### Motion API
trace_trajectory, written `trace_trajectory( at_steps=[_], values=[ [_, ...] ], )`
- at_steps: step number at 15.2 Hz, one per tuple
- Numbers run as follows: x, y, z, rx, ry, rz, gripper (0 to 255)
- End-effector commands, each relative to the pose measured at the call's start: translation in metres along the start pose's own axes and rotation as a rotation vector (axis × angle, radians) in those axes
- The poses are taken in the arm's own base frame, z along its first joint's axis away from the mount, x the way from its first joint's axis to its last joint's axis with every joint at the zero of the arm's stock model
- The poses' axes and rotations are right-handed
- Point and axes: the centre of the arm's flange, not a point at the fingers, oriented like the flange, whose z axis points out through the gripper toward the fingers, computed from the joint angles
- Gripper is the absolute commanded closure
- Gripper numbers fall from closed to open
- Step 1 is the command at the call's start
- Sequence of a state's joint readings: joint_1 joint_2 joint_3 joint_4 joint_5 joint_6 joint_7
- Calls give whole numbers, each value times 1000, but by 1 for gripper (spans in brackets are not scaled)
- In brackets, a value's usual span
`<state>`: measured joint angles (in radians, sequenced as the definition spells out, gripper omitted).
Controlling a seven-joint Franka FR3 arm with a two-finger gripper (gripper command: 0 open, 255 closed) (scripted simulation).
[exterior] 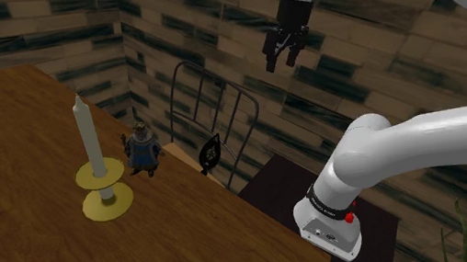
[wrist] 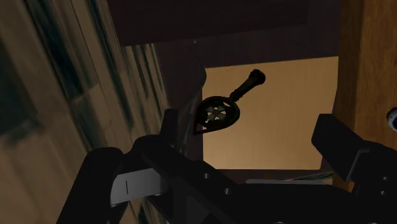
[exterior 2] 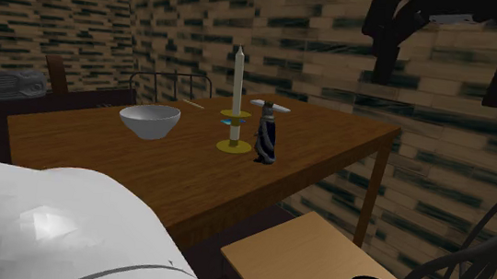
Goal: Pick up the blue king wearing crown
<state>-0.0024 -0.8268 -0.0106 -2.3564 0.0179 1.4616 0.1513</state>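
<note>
Blue king figurine (exterior: pixel 142 148) stands upright on the wooden desk (exterior: pixel 18 126), close to its edge and just beside a white candle (exterior: pixel 85 136) in a yellow holder (exterior: pixel 107 203). A white bowl (exterior 2: pixel 149 121) sits farther along the desk, on the candle's other side. Past the desk's edge, a chair with a tan seat (exterior 2: pixel 320 251) carries a dark leaf-shaped ornament (wrist: pixel 219 114). The black tool (exterior: pixel 283 61) hangs high over that chair, well apart from the figurine, its 2 fingers (wrist: pixel 337 140) spread wide with nothing between them.
</note>
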Motion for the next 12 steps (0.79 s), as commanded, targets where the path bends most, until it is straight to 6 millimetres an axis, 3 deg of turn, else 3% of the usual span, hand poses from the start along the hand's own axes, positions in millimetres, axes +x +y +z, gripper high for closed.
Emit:
trace_trajectory(
  at_steps=[1, 12],
  values=[
    [0, 0, 0, 0, 0, 0, 0],
    [29, -144, 24, -27, 15, 4, 0]
  ],
)
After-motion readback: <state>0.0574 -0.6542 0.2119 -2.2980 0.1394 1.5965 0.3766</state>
